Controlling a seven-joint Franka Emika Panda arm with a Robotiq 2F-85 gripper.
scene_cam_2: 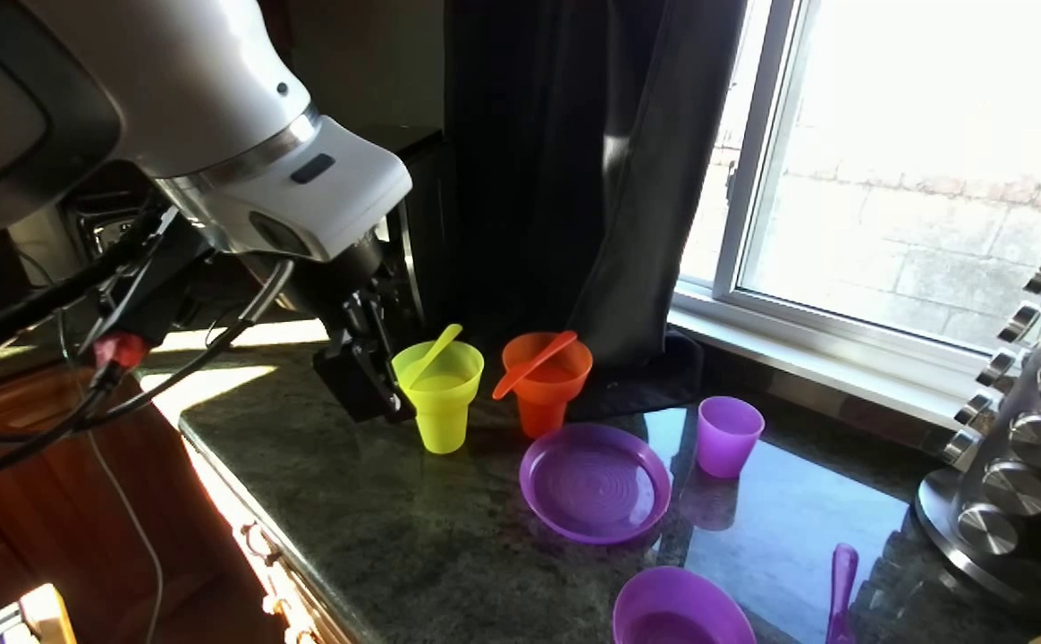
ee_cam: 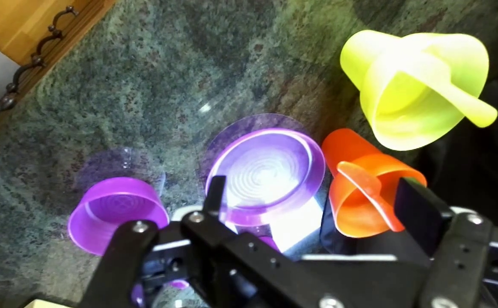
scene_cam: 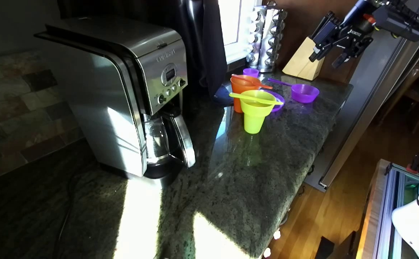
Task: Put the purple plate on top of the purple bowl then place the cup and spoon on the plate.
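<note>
One shallow round purple plastic plate [ee_cam: 266, 176], one deep round purple plastic bowl [ee_cam: 118, 214]: lower than your wide-spread end effector [scene_cam: 327, 59].

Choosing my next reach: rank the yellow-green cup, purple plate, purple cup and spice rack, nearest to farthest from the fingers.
In an exterior view:
1. yellow-green cup, left
2. purple plate, near the middle
3. purple cup, right of the plate
4. spice rack, far right

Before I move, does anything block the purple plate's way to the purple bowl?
Nothing visible does: in both exterior views, a strip of countertop separates the purple plate from the purple bowl. The orange cup stands on the plate's other side.
</note>
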